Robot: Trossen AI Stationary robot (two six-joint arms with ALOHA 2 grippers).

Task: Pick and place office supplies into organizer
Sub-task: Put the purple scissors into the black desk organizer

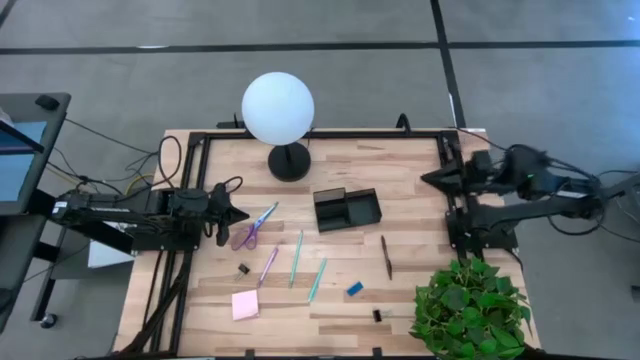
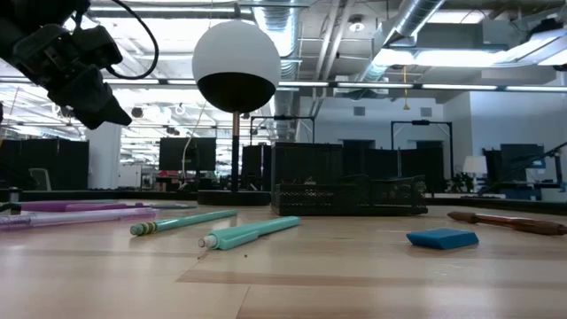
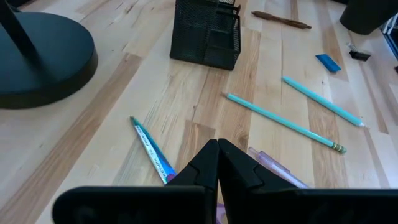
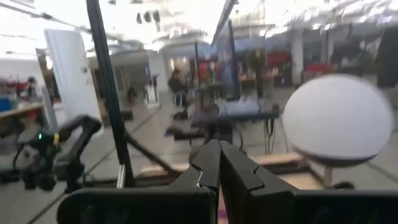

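Our left gripper (image 3: 217,146) hovers over the scissors (image 1: 252,226), jaws closed, empty. Right gripper (image 4: 219,149) likewise closed, moving. Risk: closed jaws descending shove scissors across worktop (image 1: 400,300).

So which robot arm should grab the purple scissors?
Probably the left. Its gripper hangs right beside the purple scissors, fingers shut, so it would need to open first. The right gripper is moving at the table's far right edge, beyond the organizer.

Left gripper (image 1: 243,215) and right gripper (image 1: 425,179) hover raised, jaws closed and empty.
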